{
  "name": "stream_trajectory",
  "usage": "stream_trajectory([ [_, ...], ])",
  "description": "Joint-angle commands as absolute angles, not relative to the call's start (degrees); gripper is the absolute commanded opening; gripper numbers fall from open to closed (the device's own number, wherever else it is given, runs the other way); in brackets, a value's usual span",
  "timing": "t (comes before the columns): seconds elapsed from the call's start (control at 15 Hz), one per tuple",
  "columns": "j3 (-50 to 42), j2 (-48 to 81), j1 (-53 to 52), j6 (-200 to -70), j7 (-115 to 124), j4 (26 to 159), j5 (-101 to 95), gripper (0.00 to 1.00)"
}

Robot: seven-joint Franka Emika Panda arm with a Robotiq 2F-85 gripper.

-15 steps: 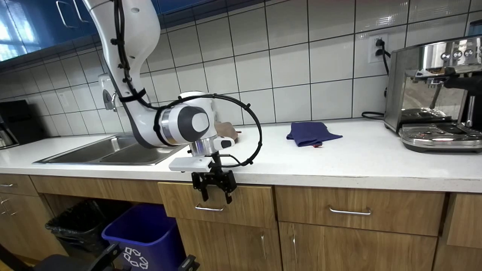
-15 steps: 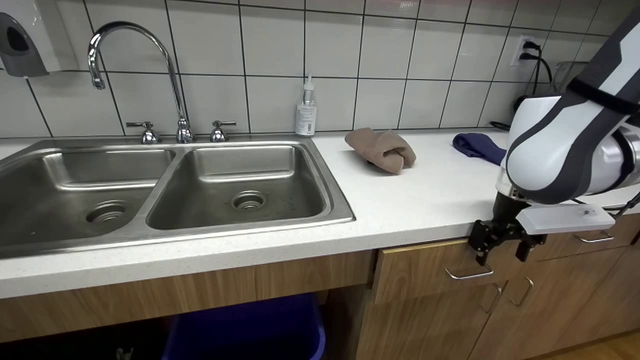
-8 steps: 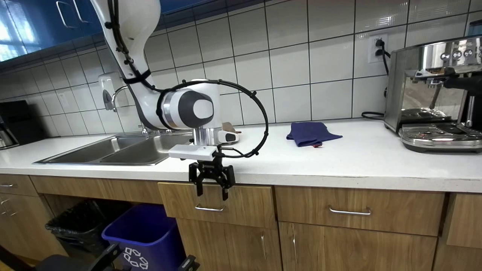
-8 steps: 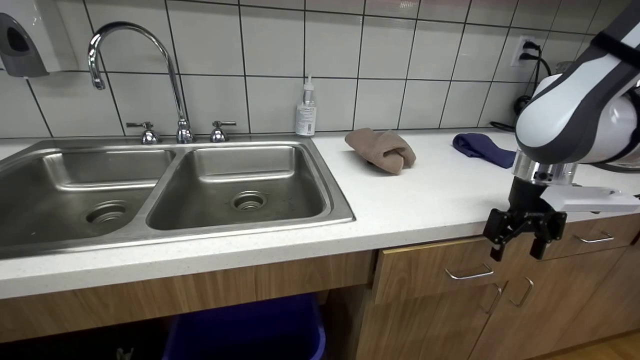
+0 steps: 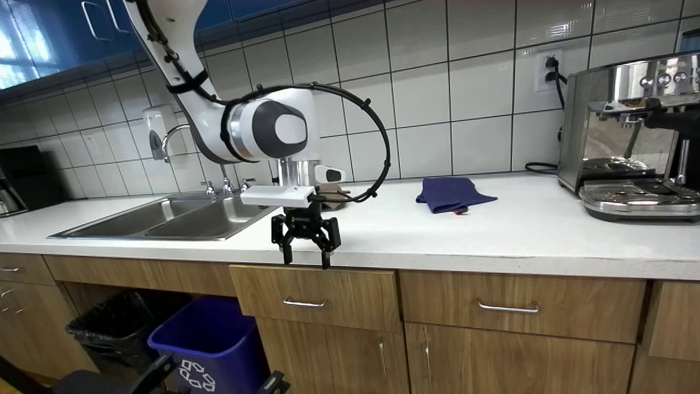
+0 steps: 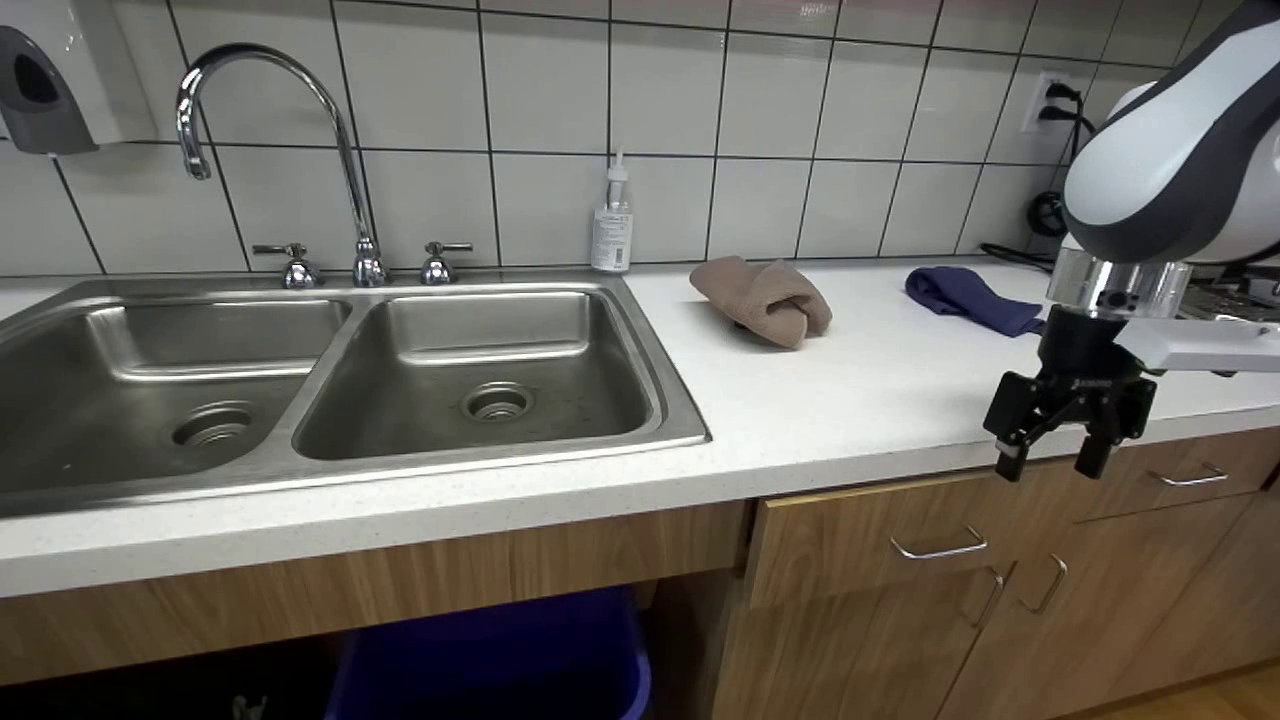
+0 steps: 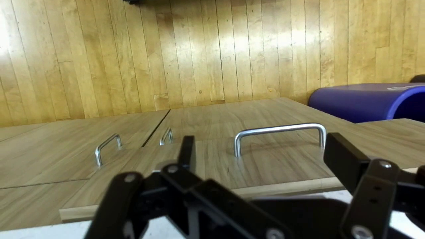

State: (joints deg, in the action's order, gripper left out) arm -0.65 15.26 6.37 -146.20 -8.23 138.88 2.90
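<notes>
My black gripper (image 5: 307, 261) points down with its jaws wide apart and nothing between them. It hangs at the counter's front edge, above a wooden drawer (image 5: 358, 293) with a metal bar handle (image 5: 304, 303). The drawer front stands a little proud of the cabinet and its top edge shows. In an exterior view the gripper (image 6: 1052, 467) is above and to the right of the handle (image 6: 938, 550), apart from it. In the wrist view the handle (image 7: 280, 130) shows beyond and between the open fingers (image 7: 188, 151), not touched.
A brown cloth (image 6: 765, 300) and a navy cloth (image 5: 453, 194) lie on the white counter (image 5: 525, 230). A steel sink (image 6: 680, 420) is set into it. A coffee machine (image 5: 574, 126) stands at one end. A blue recycling bin (image 5: 208, 350) and a black-lined bin (image 5: 109, 334) stand below.
The arm and gripper have moved up from in front of the drawer, away from its handle, to the height of the counter's edge. The gripper stays open; the drawer and cloths have not moved.
</notes>
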Motion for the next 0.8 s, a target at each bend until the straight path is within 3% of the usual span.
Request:
stream_trajectory([
  [0.0, -0.4, 10.3, 6.5, -143.9, -10.2, 140.1, 4.3, 1.0],
  [0.73, -1.2, 10.5, 5.5, -145.2, -8.3, 139.4, 3.1, 1.0],
])
